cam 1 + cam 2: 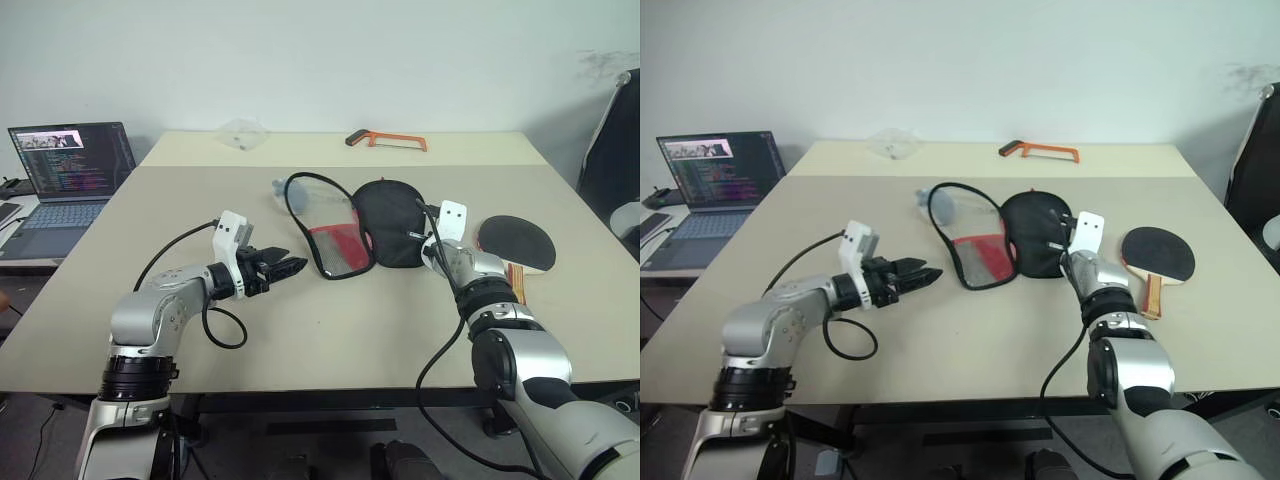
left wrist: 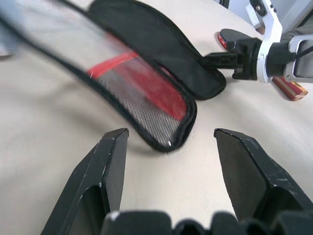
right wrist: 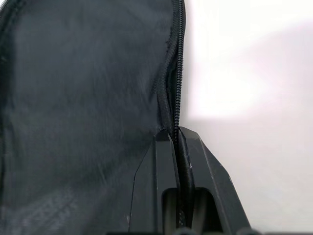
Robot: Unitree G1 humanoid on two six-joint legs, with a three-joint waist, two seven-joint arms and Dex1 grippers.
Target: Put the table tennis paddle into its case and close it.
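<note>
The case lies unzipped in the middle of the table, its black half to the right and its mesh and red flap folded out to the left. My right gripper is shut on the black half's zip edge at its right side. The table tennis paddle lies flat on the table just right of that arm, black face up, handle toward me. My left gripper hovers open a little left of the mesh flap's near end, its fingers spread and nothing between them.
An open laptop sits on a side desk at the far left. An orange hacksaw and a clear plastic piece lie near the table's far edge. A dark chair stands at the right.
</note>
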